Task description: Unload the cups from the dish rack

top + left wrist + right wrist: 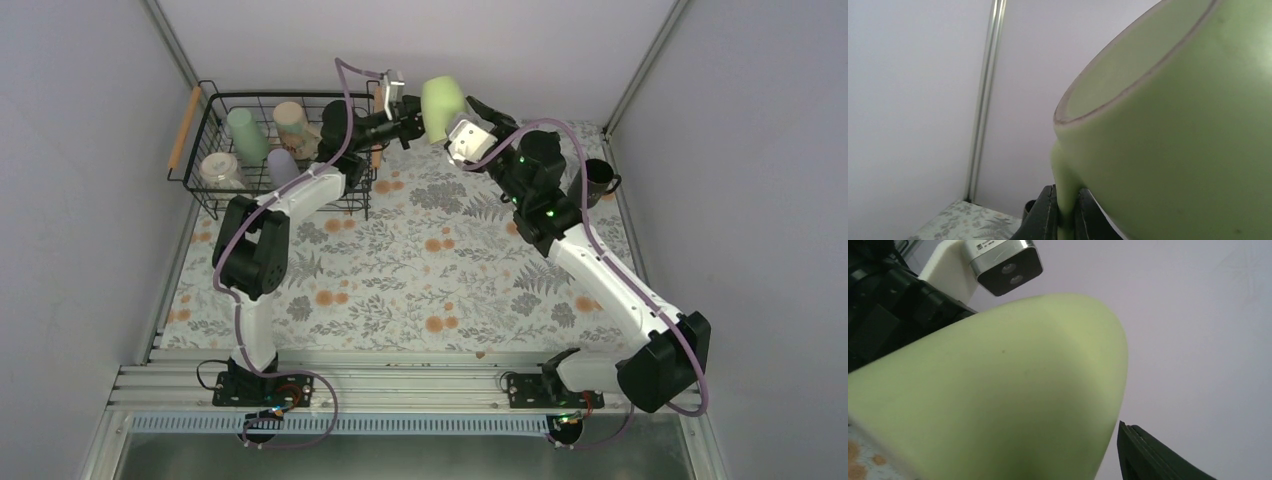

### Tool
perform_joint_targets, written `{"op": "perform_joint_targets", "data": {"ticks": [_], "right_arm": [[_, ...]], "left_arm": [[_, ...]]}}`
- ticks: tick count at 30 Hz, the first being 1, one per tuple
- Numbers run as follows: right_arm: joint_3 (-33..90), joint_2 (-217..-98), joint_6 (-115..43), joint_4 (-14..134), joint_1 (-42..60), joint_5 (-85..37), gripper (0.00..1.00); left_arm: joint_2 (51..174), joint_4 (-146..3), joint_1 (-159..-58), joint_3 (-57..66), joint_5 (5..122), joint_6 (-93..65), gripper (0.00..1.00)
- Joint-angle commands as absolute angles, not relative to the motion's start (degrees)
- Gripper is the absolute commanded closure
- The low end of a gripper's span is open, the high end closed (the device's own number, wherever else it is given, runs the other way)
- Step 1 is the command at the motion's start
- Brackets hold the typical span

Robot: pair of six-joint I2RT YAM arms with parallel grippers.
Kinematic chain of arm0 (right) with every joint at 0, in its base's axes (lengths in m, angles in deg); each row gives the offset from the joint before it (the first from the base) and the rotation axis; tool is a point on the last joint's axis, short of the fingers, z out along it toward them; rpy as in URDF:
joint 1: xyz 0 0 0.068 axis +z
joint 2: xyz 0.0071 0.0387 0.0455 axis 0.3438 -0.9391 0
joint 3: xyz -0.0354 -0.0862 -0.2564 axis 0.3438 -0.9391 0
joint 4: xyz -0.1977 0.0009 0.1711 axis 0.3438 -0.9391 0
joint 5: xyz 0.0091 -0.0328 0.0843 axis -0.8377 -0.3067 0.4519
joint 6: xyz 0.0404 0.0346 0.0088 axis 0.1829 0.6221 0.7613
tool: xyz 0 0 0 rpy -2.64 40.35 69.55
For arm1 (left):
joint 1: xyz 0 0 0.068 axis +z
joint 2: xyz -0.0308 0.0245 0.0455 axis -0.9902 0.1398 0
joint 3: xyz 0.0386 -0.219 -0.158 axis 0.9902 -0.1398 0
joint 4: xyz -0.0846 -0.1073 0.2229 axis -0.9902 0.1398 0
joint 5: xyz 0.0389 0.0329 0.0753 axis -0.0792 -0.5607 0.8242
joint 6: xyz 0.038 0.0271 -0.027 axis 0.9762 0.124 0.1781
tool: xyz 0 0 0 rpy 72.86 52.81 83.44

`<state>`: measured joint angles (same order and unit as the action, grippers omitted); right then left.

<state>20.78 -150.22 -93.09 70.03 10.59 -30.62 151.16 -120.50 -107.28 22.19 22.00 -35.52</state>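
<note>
Bare floral tablecloth [420, 270] across the middle; dish rack [184, 127] at far left, black cup [597, 180] at far right.

We note floral cloth [430, 250] over tabletop: grey leaves, orange blooms, pale ground. Plain pale walls [520, 40] close in at 9, 12 and 3 o'clock. Left post [172, 45], aluminium, slants up 11 o'clock corner; right post [648, 55] up 1 o'clock corner. At 6 o'clock, slotted rail [420, 385] runs along cloth's near edge, dull metal sheet [400, 455] just beyond it.

Left wrist view: we see corner post [985, 100] upright between two walls, cloth patch at its foot, 7 o'clock.

Right wrist view: bare wall fills 3 o'clock side, scrap of cloth at 8 o'clock.
</note>
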Motion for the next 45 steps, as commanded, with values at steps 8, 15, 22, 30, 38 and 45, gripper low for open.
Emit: {"op": "perform_joint_targets", "data": {"ticks": [8, 15, 22, 30, 38, 45], "right_arm": [[24.2, -150.4, -98.6, 72.6, 11.2, -33.3, 0.72], [25.4, -150.9, -100.0, 69.5, 11.4, -33.4, 0.9], [27.5, -151.8, -100.9, 68.7, 11.4, -36.3, 0.97], [32.3, -153.7, -98.8, 66.5, 10.6, -39.9, 0.97], [35.5, -157.5, -97.1, 64.9, 8.8, -42.1, 0.97], [49.0, -165.9, -92.0, 48.8, -0.5, -35.4, 0.97]], "left_arm": [[149.5, -127.5, -108.4, 20.2, 23.4, -42.6, 0.98], [150.4, -128.1, -108.4, 20.8, 22.7, -43.2, 0.97], [150.2, -127.4, -108.4, 20.5, 20.9, -42.4, 0.56], [148.7, -126.7, -105.5, 17.9, 17.0, -40.4, 0.0], [147.4, -129.7, -102.4, 15.0, 11.3, -43.8, 0.0], [137.6, -101.5, -98.9, 14.6, 11.8, -16.2, 0.0]]}}
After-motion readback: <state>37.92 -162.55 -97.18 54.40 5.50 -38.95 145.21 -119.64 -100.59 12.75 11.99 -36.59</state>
